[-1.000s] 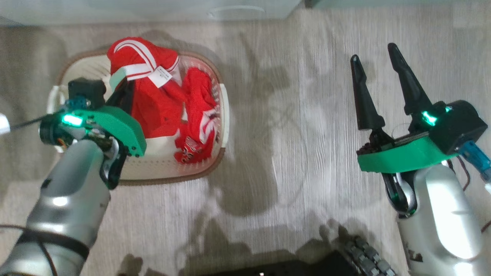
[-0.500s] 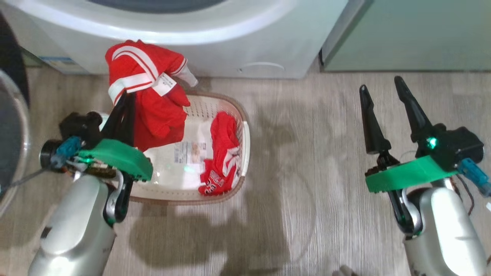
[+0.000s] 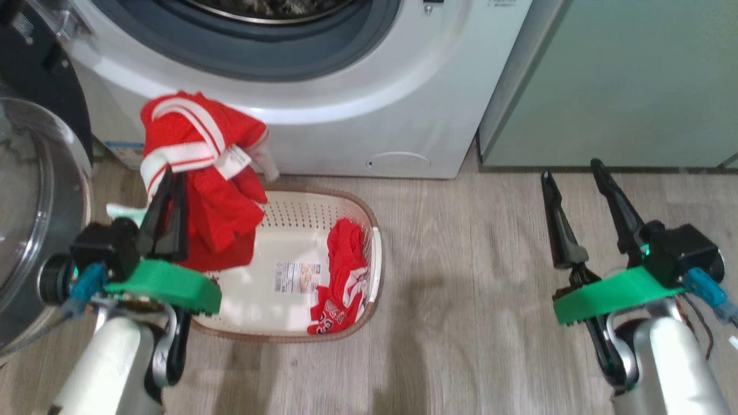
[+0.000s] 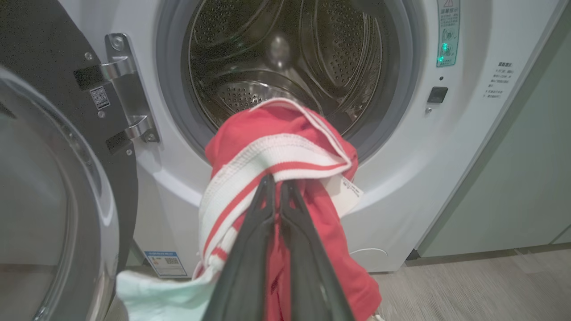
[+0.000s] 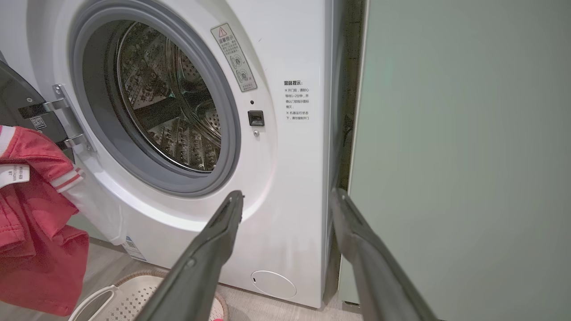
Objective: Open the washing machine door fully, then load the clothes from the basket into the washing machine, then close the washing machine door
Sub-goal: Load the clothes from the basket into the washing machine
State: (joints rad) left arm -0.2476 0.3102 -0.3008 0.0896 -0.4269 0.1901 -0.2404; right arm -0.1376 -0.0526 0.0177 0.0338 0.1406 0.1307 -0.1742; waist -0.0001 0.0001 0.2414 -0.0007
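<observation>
Fingers [image 4: 250, 254] of the left tool [image 4: 276, 180] are pinched together on a red garment [image 4: 276, 133] with white stripe trim, gripping it at the striped band. In the head view the left tool [image 3: 172, 176] holds the red garment [image 3: 202, 190] up off the basket [image 3: 375, 265], in front of the washing machine [image 3: 357, 109], with the fabric draping down over the basket's left end. In the left wrist view the garment hangs before the lower edge of the steel drum [image 4: 276, 58] opening.

A pale cloth piece [image 4: 156, 294] shows below the band, to the left of the fingers (whether it is caught in the grip or merely hanging off the garment I cannot tell). The door [image 3: 23, 219] stands swung open at the machine's left.

A second red garment [image 3: 343, 276] lies bunched against the right wall inside the basket, beside the paper label [image 3: 297, 276] on the base. The basket sits on the wooden floor [image 3: 473, 323], close to the machine's front and below the round filter cover [image 3: 398, 161].

The right tool [image 3: 571, 171] hovers well to the right over the floor, fingers spread apart and empty. In its own wrist view the right tool [image 5: 286, 194] points toward the machine's right edge and the pale green cabinet [image 5: 459, 156] next to it.
</observation>
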